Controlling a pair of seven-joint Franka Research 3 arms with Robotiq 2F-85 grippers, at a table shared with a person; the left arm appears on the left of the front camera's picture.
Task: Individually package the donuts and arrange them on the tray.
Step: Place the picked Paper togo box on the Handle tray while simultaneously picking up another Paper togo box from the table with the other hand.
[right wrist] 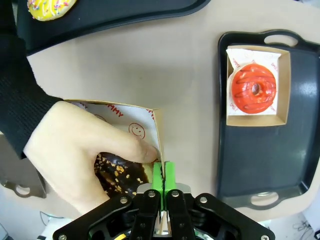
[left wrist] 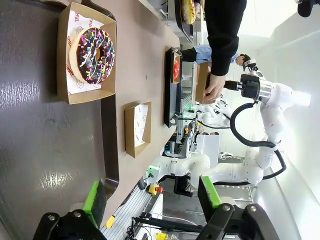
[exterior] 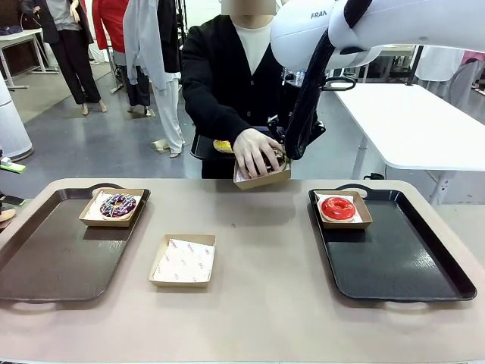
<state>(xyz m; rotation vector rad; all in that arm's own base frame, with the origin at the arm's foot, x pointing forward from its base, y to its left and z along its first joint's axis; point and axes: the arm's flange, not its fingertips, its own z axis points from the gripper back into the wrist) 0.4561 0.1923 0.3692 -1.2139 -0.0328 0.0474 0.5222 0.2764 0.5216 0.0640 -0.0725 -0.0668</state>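
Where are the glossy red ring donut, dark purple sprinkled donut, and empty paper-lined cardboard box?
glossy red ring donut (exterior: 328, 209), front view, icing
dark purple sprinkled donut (left wrist: 89, 70), left wrist view, icing
empty paper-lined cardboard box (exterior: 183, 261), front view, liner

I read "FRAN" in dark capitals on the white shell of the right arm (exterior: 303, 34); the rest of the word is cut off. On the paper liner (right wrist: 127, 116) of the box (right wrist: 158, 131) holding the chocolate donut (right wrist: 120, 174), red print reads "MMY" above a smiley-face mark. Red print on the empty box's liner (exterior: 184, 262) is too small for me to read.
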